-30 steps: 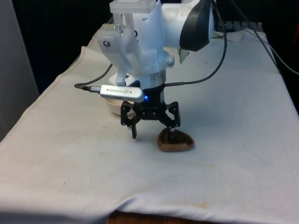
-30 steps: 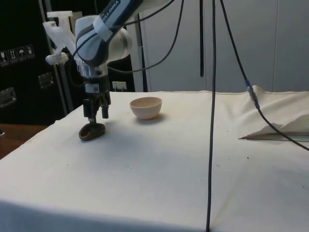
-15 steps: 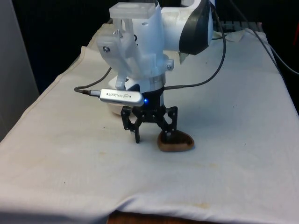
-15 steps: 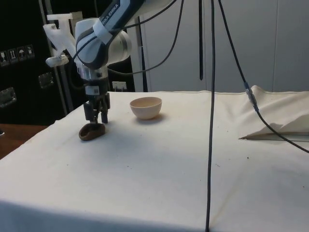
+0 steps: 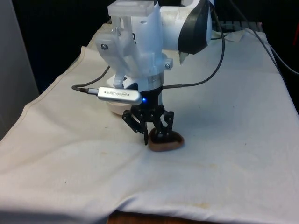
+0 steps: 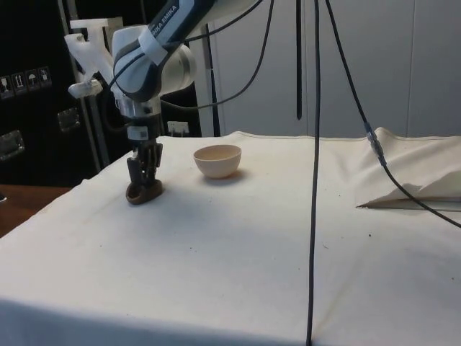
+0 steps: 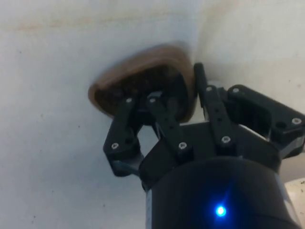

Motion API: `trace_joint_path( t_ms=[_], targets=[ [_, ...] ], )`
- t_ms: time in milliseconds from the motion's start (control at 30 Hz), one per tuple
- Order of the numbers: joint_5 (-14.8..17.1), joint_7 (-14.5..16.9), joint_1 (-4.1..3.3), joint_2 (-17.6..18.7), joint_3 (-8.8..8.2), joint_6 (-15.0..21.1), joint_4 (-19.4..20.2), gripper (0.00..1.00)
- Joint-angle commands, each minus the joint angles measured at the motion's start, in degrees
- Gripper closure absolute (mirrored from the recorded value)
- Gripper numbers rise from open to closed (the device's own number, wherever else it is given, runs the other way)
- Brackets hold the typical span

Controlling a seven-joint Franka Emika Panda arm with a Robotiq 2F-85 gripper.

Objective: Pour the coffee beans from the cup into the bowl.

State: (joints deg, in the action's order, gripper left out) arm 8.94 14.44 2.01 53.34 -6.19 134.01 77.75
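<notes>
Looking at your claw (image 5: 153,133): clamped on rim of brown cup (image 5: 166,143), one finger inside among beans. Cup sits on counter (image 5: 233,140), near cream bowl (image 6: 217,160).

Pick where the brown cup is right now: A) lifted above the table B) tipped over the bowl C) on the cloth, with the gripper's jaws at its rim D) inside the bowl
C: the brown cup sits on the white cloth, the gripper down on its rim, jaws nearly closed, apart from the bowl.
</notes>
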Motion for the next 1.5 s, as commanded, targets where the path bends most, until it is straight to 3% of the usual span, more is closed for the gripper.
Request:
trace_joint_path(
  t_ms=[0, 467, 500, 567, 767, 800, 833, 1000, 1067, 1100, 1467],
  targets=[
    [-0.2, -0.5, -0.46, -0.2, -0.11, -0.4, -0.1, 0.98],
    [-0.2, -1.1, -0.92, -0.8, -0.40, -0.7, -0.1, 0.99],
    [-0.1, -0.5, -0.63, -0.3, -0.17, -0.8, -0.4, 0.99],
    [-0.3, -1.5, -1.09, -1.1, -0.52, -1.0, 0.1, 0.99],
    [-0.6, -2.4, -1.49, -2.9, -1.09, -2.5, 0.2, 0.99],
    [-0.2, -1.8, -1.09, -2.3, -0.57, -2.3, -0.3, 0.99],
    [-0.6, -2.6, -1.55, -3.2, -1.15, -2.7, 0.2, 0.99],
    [-1.0, -3.2, -1.78, -4.4, -1.66, -4.1, 0.2, 0.99],
    [-0.6, -2.7, -1.43, -4.0, -1.26, -4.4, -0.2, 0.99],
    [-1.1, -3.3, -1.72, -4.6, -1.89, -4.8, 0.2, 0.99],
    [-1.7, -3.2, -1.66, -6.2, -3.78, -7.7, 0.1, 0.99]
  ],
)
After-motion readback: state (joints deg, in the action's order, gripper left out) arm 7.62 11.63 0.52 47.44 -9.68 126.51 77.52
